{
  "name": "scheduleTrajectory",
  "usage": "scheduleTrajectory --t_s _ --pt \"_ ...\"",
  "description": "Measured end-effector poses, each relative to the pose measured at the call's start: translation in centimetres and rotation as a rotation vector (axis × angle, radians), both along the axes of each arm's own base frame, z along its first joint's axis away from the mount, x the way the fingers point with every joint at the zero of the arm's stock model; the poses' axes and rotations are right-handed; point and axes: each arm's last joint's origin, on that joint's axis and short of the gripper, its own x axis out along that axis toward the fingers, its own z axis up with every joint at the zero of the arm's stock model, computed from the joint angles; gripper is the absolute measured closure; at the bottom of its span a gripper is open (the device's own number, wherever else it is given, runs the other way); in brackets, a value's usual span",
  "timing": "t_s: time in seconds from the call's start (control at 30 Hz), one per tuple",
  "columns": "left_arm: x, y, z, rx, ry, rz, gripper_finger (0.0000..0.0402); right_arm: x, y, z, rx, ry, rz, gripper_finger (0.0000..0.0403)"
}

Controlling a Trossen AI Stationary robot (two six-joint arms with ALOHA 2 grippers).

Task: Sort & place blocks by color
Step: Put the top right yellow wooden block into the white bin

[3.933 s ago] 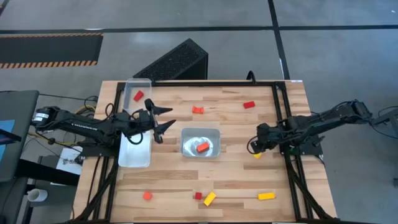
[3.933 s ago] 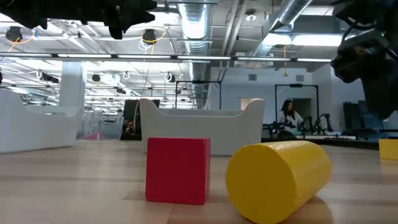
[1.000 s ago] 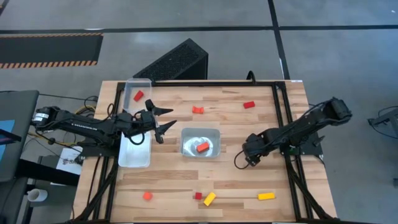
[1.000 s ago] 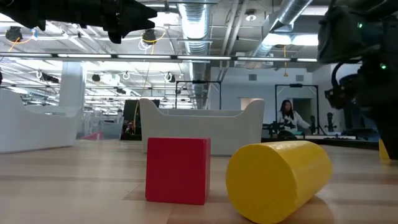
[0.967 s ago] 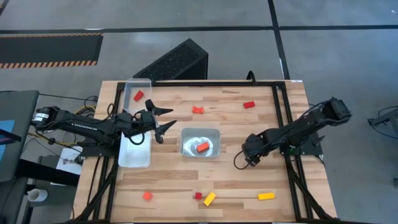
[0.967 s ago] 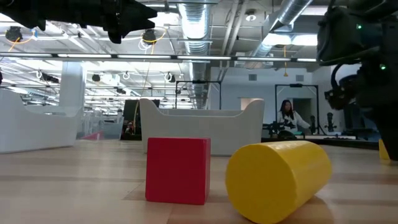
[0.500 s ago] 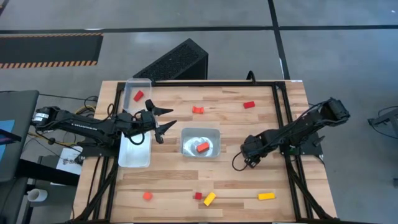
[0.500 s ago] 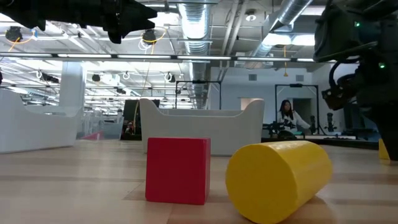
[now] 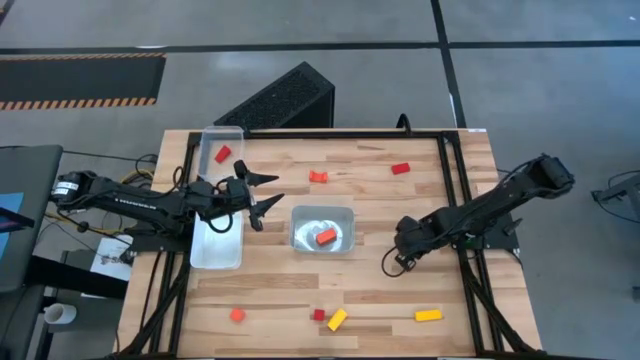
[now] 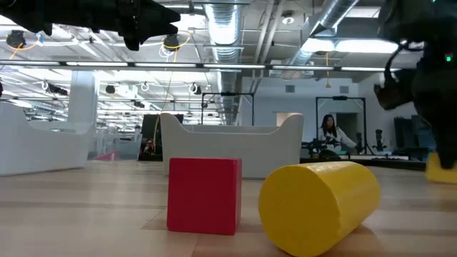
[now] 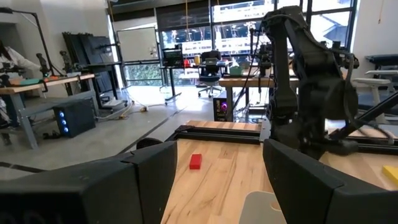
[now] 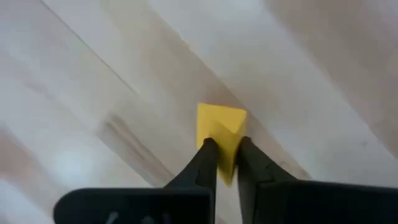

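A small yellow block (image 12: 221, 127) sits between the closing jaws of the right gripper (image 12: 222, 155), on the tabletop (image 9: 400, 300) right of centre in the high view; there the block itself is hidden under the gripper (image 9: 392, 263). In the right wrist view only one corner and two faces show, so its long axis cannot be made out.

The left gripper (image 9: 262, 196) hangs left of centre, jaws spread and empty, pointing toward the frame's right, beside a long tray (image 9: 217, 257).

A square tray (image 9: 346, 213) at centre holds an orange block (image 9: 326, 237).

Along the lower edge a yellow bar (image 9: 337, 319) lies on a diagonal and another yellow bar (image 9: 428, 315) lies nearly level. A red cube (image 10: 204, 194) and a yellow cylinder (image 10: 319, 205), its axis running into the low view, fill that view's foreground.
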Motion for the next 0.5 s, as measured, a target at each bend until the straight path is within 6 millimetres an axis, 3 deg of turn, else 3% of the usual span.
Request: scheduleTrajectory --t_s 0.3,0.5 --pt "0.0 -0.1 0.0 -0.008 -0.005 -0.029 0.0173 -0.7 -0.2 3.5 -0.067 -0.309 -0.058 0.04" --pt "0.0 -0.1 0.0 -0.009 -0.006 -0.038 0.0173 -0.7 -0.3 3.7 -0.073 -0.32 -0.063 0.0401"
